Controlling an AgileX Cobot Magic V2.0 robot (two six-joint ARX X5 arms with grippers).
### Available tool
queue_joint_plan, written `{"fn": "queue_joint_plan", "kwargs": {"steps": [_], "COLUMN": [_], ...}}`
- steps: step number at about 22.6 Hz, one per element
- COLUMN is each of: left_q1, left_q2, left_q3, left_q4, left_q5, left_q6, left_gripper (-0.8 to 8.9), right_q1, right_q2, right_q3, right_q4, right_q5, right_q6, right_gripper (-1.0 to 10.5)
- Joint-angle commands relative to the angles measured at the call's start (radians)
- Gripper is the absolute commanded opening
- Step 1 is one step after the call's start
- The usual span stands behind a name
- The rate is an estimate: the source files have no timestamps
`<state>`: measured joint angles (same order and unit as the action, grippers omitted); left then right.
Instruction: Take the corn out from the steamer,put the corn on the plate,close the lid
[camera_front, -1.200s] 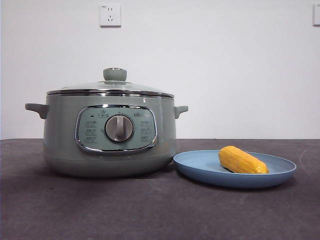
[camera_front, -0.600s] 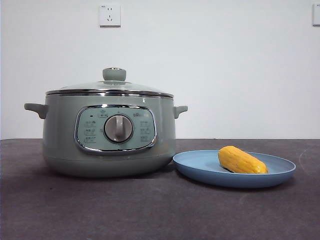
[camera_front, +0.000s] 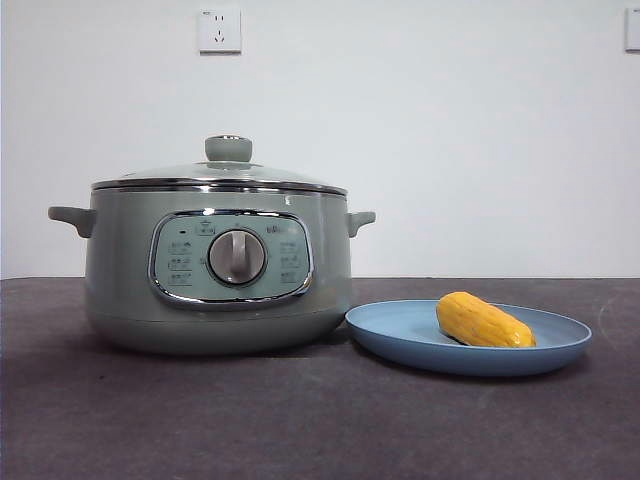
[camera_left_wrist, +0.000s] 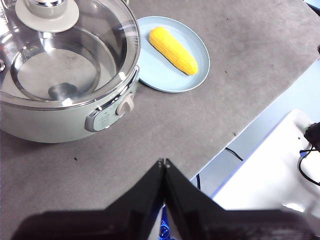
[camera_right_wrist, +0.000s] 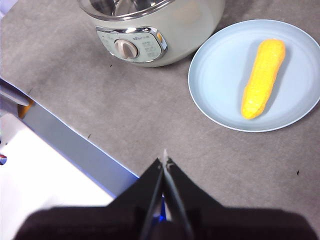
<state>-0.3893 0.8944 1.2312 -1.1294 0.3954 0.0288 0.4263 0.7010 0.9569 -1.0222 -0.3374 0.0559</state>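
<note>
Lying on the plate (camera_front: 400, 335), the corn (camera_front: 484, 321) sits toward the plate's right half in front view; short cob, yellow-orange, tapered both ends, surface ribbed w/ faint kernel rows, slightly glossy. Much smaller than plate. In right wrist view cob runs lengthwise across the plate's middle, not touching the rim.

Plate: wide, shallow, light blue, round; rests on the dark grey counter (camera_front: 300, 420) just beside the steamer (camera_front: 120, 270), its rim close to the pot's base, contact can't be told.

Steamer: big round pale sage-green pot, two small side handles, chrome-framed control panel w/ silver dial (camera_front: 238, 257) facing front. Lid (camera_front: 180, 172) seated on pot, chrome rim flush w/ pot's top edge all round; glass dome, pale green knob (camera_front: 228, 148) centred on top. Through the glass in left wrist view: bare metal inner bowl.

Left pincer (camera_left_wrist: 164, 161): clenched, tips together, holding nothing, above counter's near edge, well apart from pot and plate. Right pincer (camera_right_wrist: 165, 160): also clenched, nothing between tips, over bare counter, apart from the plate. Neither arm shows in front view.

White wall socket (camera_front: 220, 30) on wall behind the pot.
</note>
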Motion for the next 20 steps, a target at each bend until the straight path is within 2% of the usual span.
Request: {"fn": "queue_joint_plan", "kwargs": {"steps": [1, 10, 14, 17, 20], "left_q1": [-0.003, -0.003, -0.003, 0.026, 0.094], "left_q2": [-0.001, 0.0, 0.0, -0.014, -0.05], "left_q3": [0.002, 0.002, 0.002, 0.0, -0.011], "left_q4": [0.007, 0.011, 0.07, 0.22, 0.365], "left_q5": [-0.001, -0.002, -0.045, -0.092, -0.078], "left_q6": [-0.002, -0.002, 0.104, 0.227, 0.278], "left_gripper": [-0.03, -0.03, -0.03, -0.03, -0.03], "right_q1": [0.002, 0.002, 0.002, 0.002, 0.002], "right_q2": [-0.001, -0.001, -0.001, -0.001, -0.001], "right_q3": [-0.005, -0.006, -0.005, -0.005, -0.005], "right_q4": [0.003, 0.003, 0.003, 0.003, 0.003], "right_q5": [0.003, 0.003, 0.003, 0.003, 0.003], "right_q6": [-0.005, -0.005, -0.004, -0.005, -0.005], "right_gripper": [0.0, 0.0, 0.0, 0.0, 0.0]}}
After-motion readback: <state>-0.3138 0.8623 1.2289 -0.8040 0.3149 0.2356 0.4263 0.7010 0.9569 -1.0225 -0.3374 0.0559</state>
